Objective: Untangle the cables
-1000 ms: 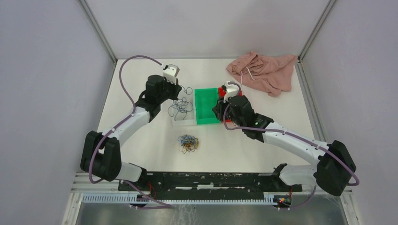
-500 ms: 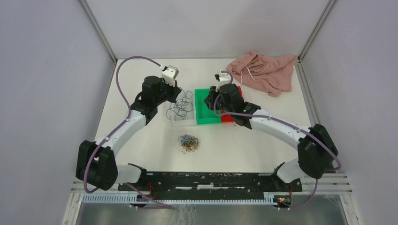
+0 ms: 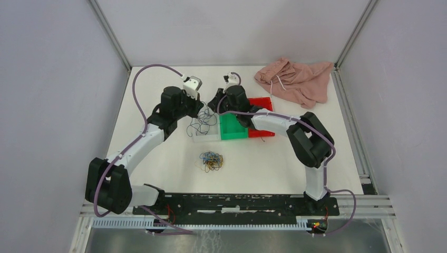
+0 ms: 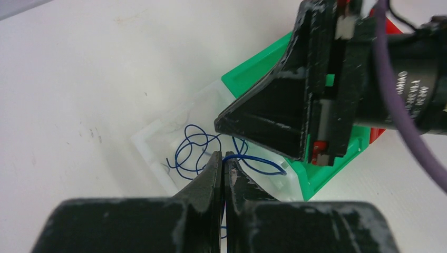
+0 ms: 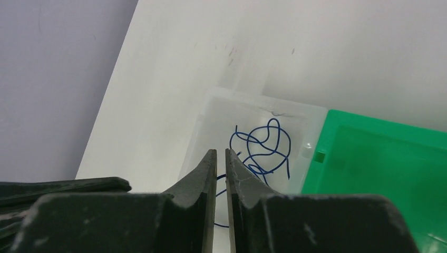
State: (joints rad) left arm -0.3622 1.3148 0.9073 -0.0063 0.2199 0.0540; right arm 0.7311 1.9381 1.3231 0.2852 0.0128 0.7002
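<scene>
We held thin blue wire [image 4: 185, 153] pinched in pressed-shut left fingers [image 4: 223, 156], loops hanging into clear plastic bin [image 5: 253, 98]. Right fingers [image 5: 226, 158], nearly together, straddled same wire just right of left; grip unclear to us. Multicolour cable clump [image 3: 211, 161] lay nearer bases on white surface [image 3: 253, 158].

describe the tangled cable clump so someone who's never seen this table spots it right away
On the white table, start at the green bin in the middle and come toward the near edge, slightly left. The tangled clump lies there alone on bare tabletop. Unlike the single blue wire at the clear bin, it is a tight knot mixing blue and yellow-orange strands.
</scene>
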